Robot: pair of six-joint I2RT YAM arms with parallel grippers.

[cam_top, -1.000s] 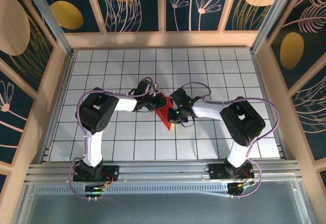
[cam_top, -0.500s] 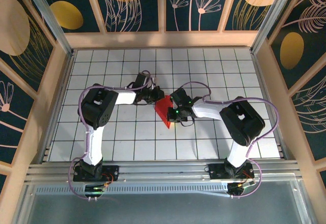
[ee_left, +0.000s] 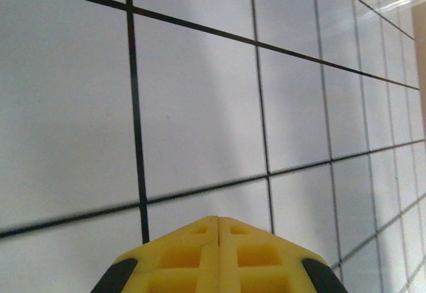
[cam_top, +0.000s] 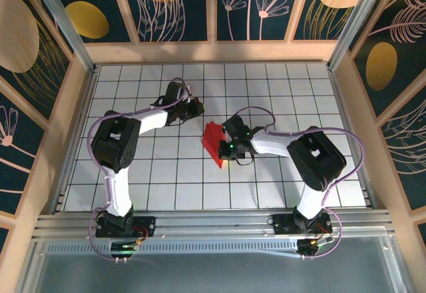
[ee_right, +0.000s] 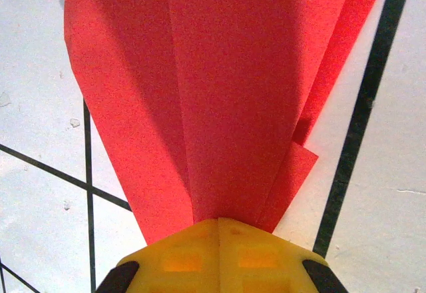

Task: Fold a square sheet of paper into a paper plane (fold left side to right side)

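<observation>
The red paper (cam_top: pixel 213 141) lies folded into a narrow wedge near the middle of the tiled table (cam_top: pixel 166 180). In the right wrist view the red paper (ee_right: pixel 219 93) fans out from its narrow end, with layered flaps and long creases. My right gripper (cam_top: pixel 225 148) (ee_right: pixel 218 220) is shut, its yellow tips set on that narrow end; whether any paper is pinched between them is hidden. My left gripper (cam_top: pixel 198 108) (ee_left: pixel 218 218) is shut and holds nothing, hovering over bare tiles up and to the left of the paper, apart from it.
Wooden walls (cam_top: pixel 66 126) and metal rails (cam_top: pixel 213 223) box in the white grid table. Both arm bases stand at the near edge. Bare tiles stretch around the paper on all sides.
My left gripper has drawn back from the paper's left edge, up and to the left. The paper and my right gripper have stayed where they were.
</observation>
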